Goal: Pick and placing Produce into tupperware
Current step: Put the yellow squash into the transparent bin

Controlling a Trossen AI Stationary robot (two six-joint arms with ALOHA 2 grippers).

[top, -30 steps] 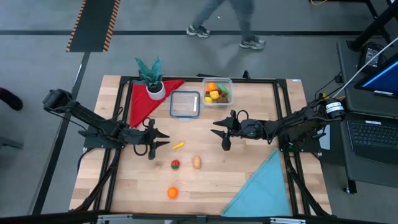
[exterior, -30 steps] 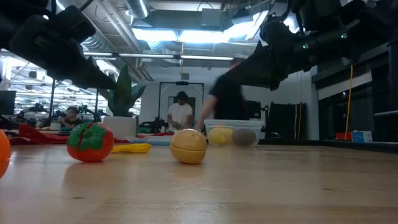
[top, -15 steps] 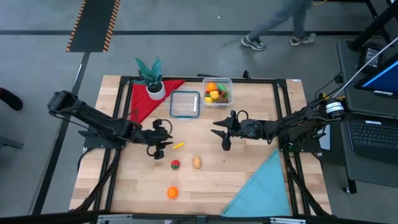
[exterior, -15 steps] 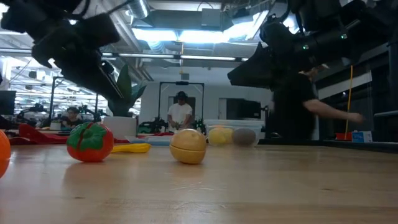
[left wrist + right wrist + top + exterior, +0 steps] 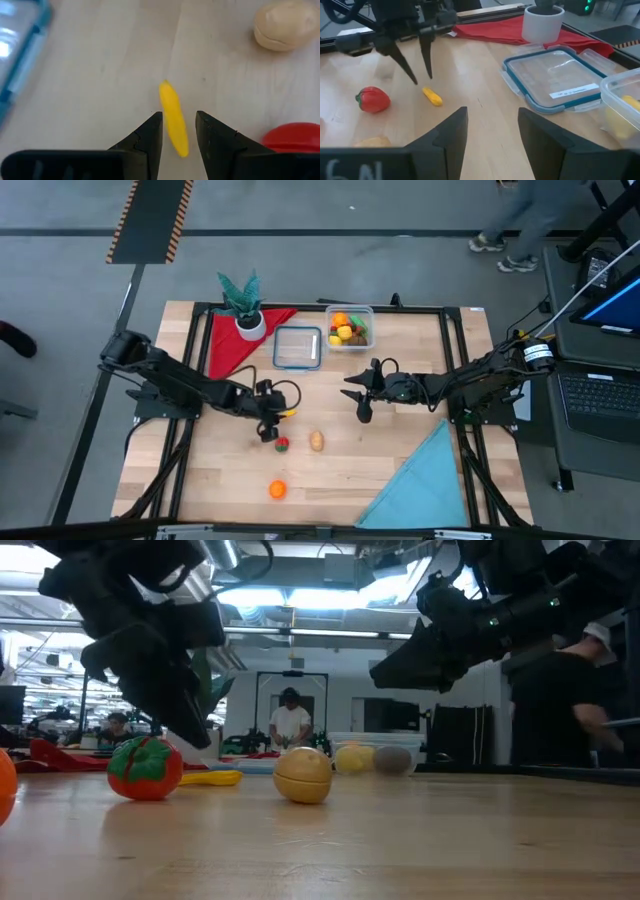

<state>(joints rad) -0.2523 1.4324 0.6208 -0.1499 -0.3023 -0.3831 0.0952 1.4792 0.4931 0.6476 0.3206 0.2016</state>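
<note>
A small yellow produce piece (image 5: 173, 117) lies flat on the wooden table (image 5: 400, 450). My left gripper (image 5: 178, 116) hangs open just above it, tilted downward, one fingertip to each side and touching nothing; the right wrist view shows the left gripper (image 5: 421, 79) clear of the yellow piece (image 5: 432, 96). A red tomato (image 5: 282, 444), a tan potato (image 5: 316, 441) and an orange (image 5: 277, 489) rest on the table nearer the front. The tupperware (image 5: 349, 326) stands at the far edge with several produce pieces inside. My right gripper (image 5: 360, 395) waits open at mid-table.
A clear lid with a blue rim (image 5: 297, 347) lies left of the tupperware. A potted plant (image 5: 245, 305) stands on a red cloth (image 5: 232, 345) at the far left. A light blue cloth (image 5: 420, 480) covers the near right corner. A person walks past beyond the far edge.
My left gripper has moved toward the table's right, over to the yellow piece, and has tipped further downward. The produce has stayed where it was. A person has walked rightward behind the table.
</note>
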